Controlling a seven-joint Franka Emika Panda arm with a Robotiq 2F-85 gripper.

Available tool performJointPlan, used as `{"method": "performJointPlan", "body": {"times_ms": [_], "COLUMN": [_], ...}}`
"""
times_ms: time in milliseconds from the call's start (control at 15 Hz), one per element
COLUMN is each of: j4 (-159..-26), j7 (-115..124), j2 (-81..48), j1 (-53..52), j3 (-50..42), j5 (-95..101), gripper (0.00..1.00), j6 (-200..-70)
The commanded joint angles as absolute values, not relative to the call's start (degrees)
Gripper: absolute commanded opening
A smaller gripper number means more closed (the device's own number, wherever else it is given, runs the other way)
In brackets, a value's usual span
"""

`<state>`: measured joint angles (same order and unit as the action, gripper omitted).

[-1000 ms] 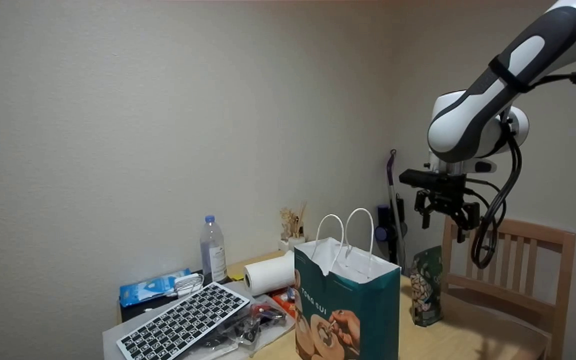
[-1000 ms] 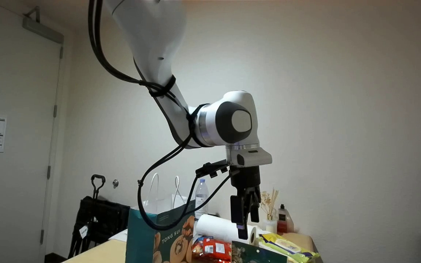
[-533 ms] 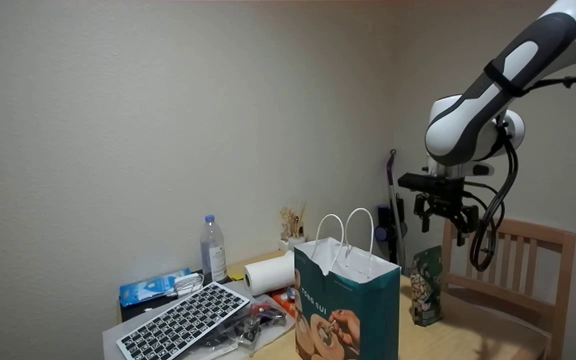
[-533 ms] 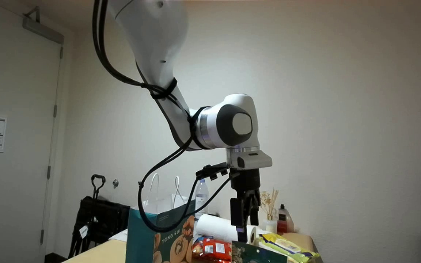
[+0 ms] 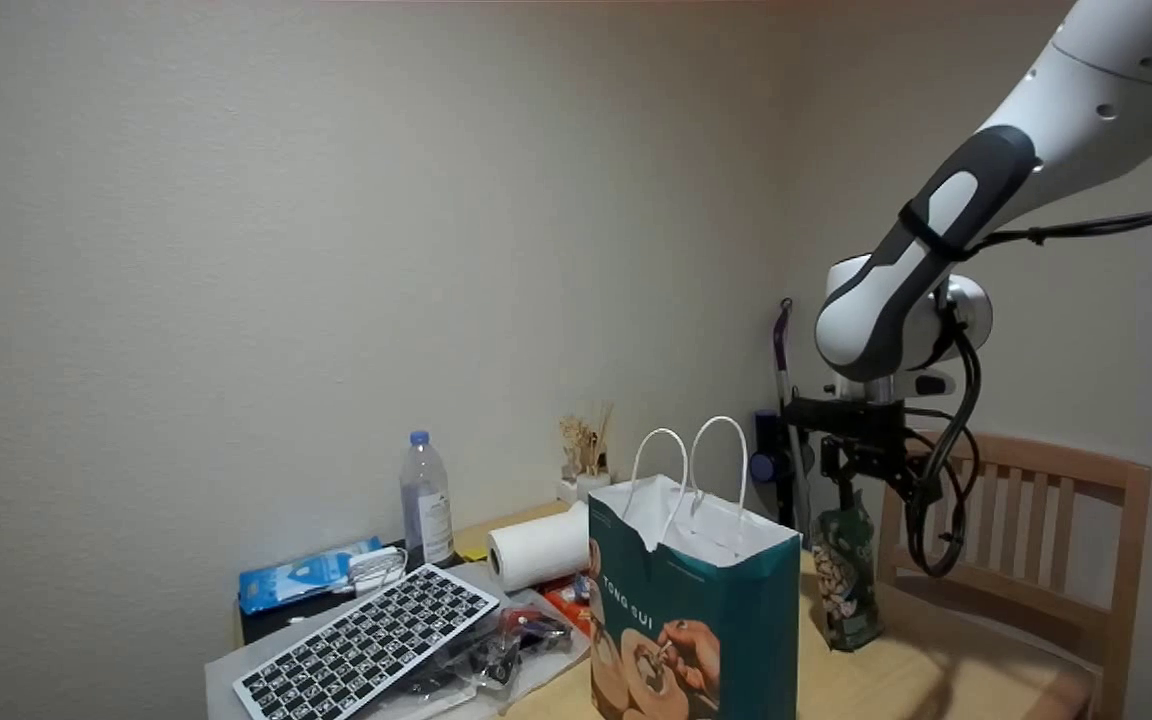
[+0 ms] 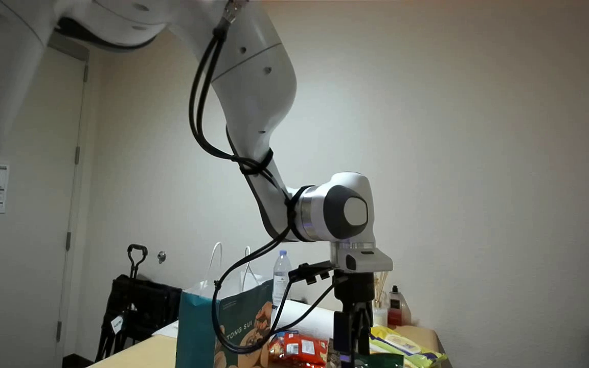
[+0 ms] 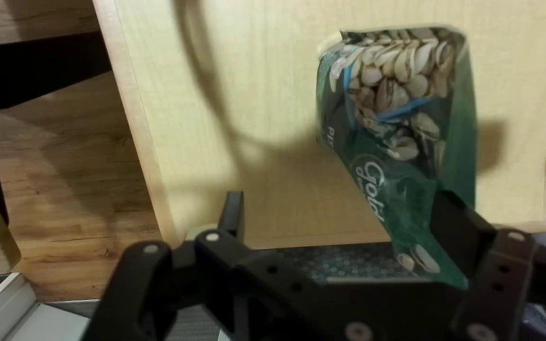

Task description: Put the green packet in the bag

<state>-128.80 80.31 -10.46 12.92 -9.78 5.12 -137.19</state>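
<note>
fingers (image 7: pixel 460 227): spread wide, level with the top of the green packet (image 7: pixel 398 137), which lies nearer one of them than midway; whether that one touches, cannot tell.
green packet: standing on the tabletop (image 7: pixel 263 76) near the bag (image 5: pixel 694 600), right of it in an exterior view; leaning a little, nothing pinching it.
grasp: the step in hand, I judge. Shift across until the green packet's top lies midway, go slightly lower, squeeze slowly. Soft film, by the look; an off-centre pinch would likely shove it over.
lift: straight up until the green packet's base would clear the bag, only then across.
bag mouth (image 5: pixel 751 540): gaping, white inside; best entered end-on, with release low inside. Paper walls would probably tip at a knock.
handles (image 5: pixel 719 419): loops upright above the bag; chief obstacle, so pass over and come down between them.
cable loop (image 6: pixel 215 307): droops beside the fingers; could catch the bag's handles on the crossing.
red packet (image 6: pixel 304 350): close by the bag's edge in an exterior view; gap cannot be told.
paper roll (image 5: pixel 541 547): on its side, near the bag, behind it.
keyboard (image 5: pixel 366 640): left of the bag in an exterior view, slanted.
bottle (image 5: pixel 426 510): upright, farther behind the bag.
</note>
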Motion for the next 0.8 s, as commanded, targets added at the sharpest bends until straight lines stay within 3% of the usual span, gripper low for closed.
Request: {"method": "performJointPlan", "body": {"times_ms": [0, 67, 200, 267, 333, 400, 467, 733], "j4": [-123.75, -122.75, -121.30, -121.20, -121.48, -121.81, -122.27, -126.65], "j7": [77.92, 77.77, 77.77, 77.90, 78.11, 78.63, 78.51, 80.83], "j2": [-15.29, -16.30, -17.24, -16.79, -15.81, -14.89, -13.74, -6.00], "j1": [11.50, 11.36, 11.01, 10.70, 10.43, 10.12, 9.90, 7.91], "j3": [-11.23, -11.38, -11.65, -11.82, -11.90, -12.03, -12.10, -12.91], "j5": [2.77, 2.49, 2.31, 2.47, 2.58, 2.77, 2.86, 6.08], "gripper": [0.75, 0.74, 0.60, 0.81, 0.72, 0.47, 0.47, 0.22], "j6": [-134.41, -133.93, -132.77, -132.64, -132.68, -132.86, -133.05, -134.80]}}
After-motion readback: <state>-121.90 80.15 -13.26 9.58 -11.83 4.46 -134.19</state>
